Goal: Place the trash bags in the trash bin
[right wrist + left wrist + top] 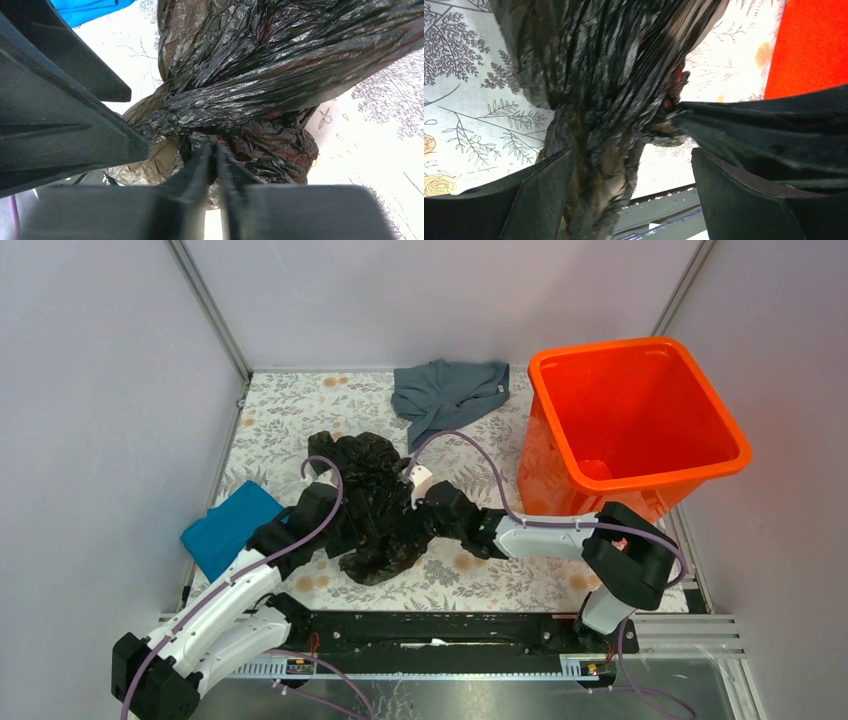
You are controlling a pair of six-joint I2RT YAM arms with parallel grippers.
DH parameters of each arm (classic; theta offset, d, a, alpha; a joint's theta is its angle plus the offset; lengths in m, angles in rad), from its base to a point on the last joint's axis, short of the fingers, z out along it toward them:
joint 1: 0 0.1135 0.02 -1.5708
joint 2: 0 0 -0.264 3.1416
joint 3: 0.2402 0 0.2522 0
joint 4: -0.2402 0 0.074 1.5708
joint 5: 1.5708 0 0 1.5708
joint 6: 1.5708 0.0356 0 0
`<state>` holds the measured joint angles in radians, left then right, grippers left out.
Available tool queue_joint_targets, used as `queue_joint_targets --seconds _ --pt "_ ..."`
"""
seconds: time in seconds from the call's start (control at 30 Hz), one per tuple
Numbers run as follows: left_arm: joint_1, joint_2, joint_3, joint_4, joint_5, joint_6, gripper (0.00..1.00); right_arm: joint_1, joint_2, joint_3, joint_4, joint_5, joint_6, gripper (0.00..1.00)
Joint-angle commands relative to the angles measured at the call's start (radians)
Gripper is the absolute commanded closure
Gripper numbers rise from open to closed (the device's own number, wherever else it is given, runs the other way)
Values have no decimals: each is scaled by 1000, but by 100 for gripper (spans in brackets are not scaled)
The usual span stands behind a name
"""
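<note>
The black, crinkly trash bag [375,502] lies bunched in the middle of the floral table. My right gripper [424,508] reaches it from the right. In the right wrist view its fingers [214,146] are pressed together on a gathered fold of the trash bag [260,65]. My left gripper [338,516] is at the bag's left side and stands open [631,155]. A brownish strand of the trash bag [599,75] runs down against its left finger, not pinched. The orange trash bin [560,480] stands upright at the back right, apart from the bag, and shows in the left wrist view as the trash bin [809,45].
A teal-blue cloth [228,528] lies at the table's left edge, close behind my left arm. A grey-blue cloth [450,392] lies at the back, left of the bin. Walls close in the table on three sides. A metal rail [440,628] runs along the near edge.
</note>
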<state>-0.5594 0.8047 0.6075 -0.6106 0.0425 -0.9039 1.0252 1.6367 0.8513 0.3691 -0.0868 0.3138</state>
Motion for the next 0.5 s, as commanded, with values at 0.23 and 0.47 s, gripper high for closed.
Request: queue_joint_targets --seconds 0.23,0.47 --pt "-28 33 -47 131 70 -19 23 -7 -252 -55 -98 159 89 100" --pt "-50 77 20 94 0 13 66 -7 -349 -38 -246 253 55 100"
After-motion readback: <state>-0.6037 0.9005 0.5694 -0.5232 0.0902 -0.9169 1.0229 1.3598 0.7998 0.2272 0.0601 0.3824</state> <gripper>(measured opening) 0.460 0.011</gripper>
